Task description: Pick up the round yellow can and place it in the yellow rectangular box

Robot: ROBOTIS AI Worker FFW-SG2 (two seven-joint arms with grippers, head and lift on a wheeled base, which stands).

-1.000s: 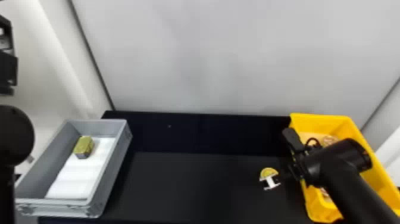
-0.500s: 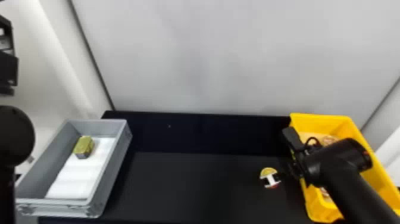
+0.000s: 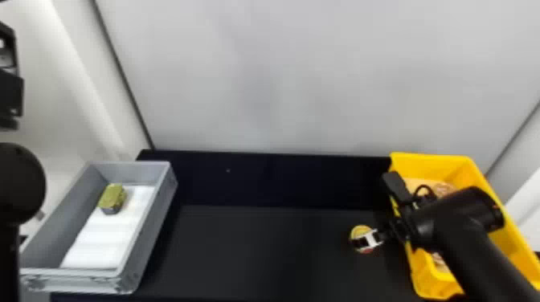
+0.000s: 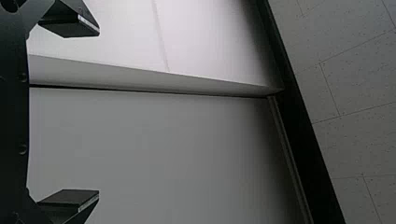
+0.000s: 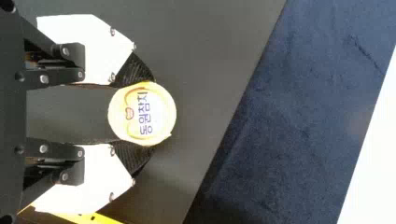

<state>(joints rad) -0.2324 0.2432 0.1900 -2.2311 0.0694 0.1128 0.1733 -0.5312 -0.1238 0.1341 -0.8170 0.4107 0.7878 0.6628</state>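
Observation:
In the head view my right gripper (image 3: 371, 239) is at the round yellow can (image 3: 360, 230), just left of the yellow rectangular box (image 3: 432, 165). The right wrist view has my right gripper (image 5: 135, 114) with a fingertip pressed to each side of the can (image 5: 159, 109), its pale yellow lid facing the camera. Whether the can touches the table is unclear. Along the head view's left edge my left arm (image 3: 18, 182) is parked; in the left wrist view my left gripper (image 4: 98, 112) stands open, nothing between its fingers.
A grey box (image 3: 146, 237) at the left holds a green-topped block (image 3: 112, 197) on white padding. Several packaged items (image 3: 444, 188) lie in the yellow box, partly behind my right arm. A pale wall (image 3: 301, 80) rises behind the black table (image 3: 261, 249).
My right gripper's fingers have drawn in around the can, and a bit of red now shows at its lower edge. The left arm has kept still.

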